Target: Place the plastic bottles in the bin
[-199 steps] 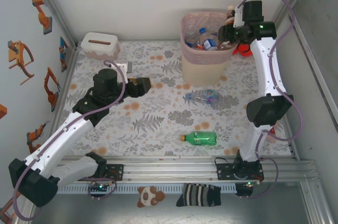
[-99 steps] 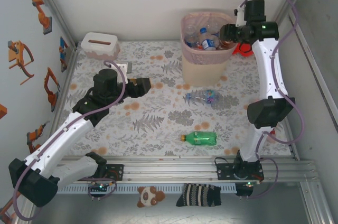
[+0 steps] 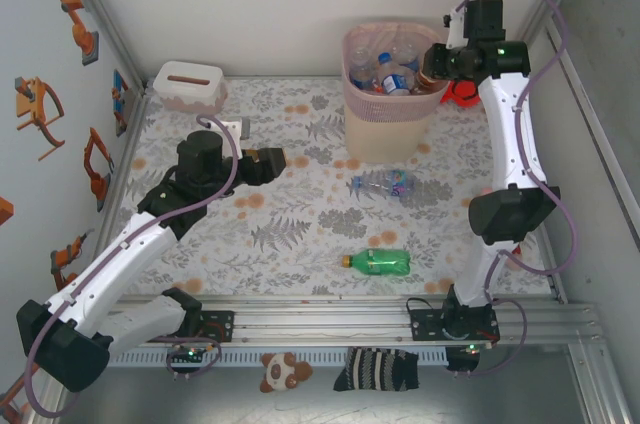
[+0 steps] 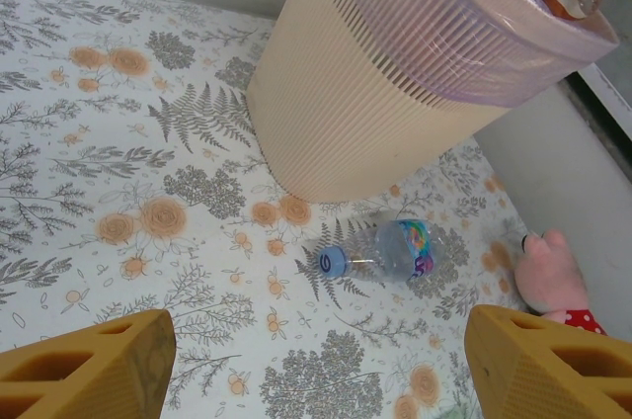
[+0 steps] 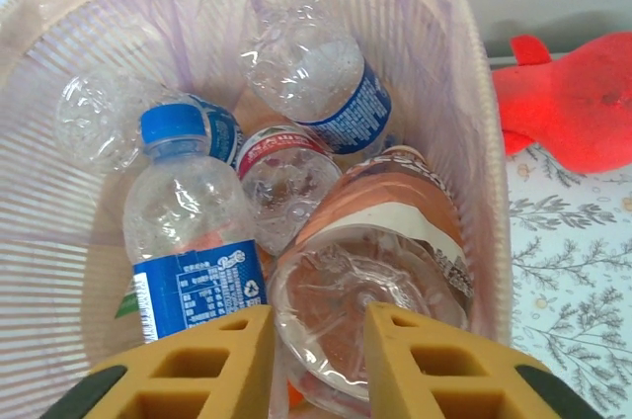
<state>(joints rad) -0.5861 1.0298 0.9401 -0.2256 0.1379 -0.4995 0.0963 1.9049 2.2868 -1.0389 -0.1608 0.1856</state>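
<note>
Pale pink-beige ribbed plastic forms the bin (image 3: 385,134), lattice-rimmed and lined with a clear bag, standing at the far side of the floral cloth (image 3: 290,234). Crumpled clear plastic bottles (image 5: 188,231) with blue, red and white labels lie inside it, while a clear bottle (image 3: 385,183) and a green bottle (image 3: 378,262) lie on the cloth. The right gripper (image 5: 318,335) hangs over the bin's mouth, jaws nearly together on nothing; the left gripper (image 4: 316,350) stands wide and empty.
</note>
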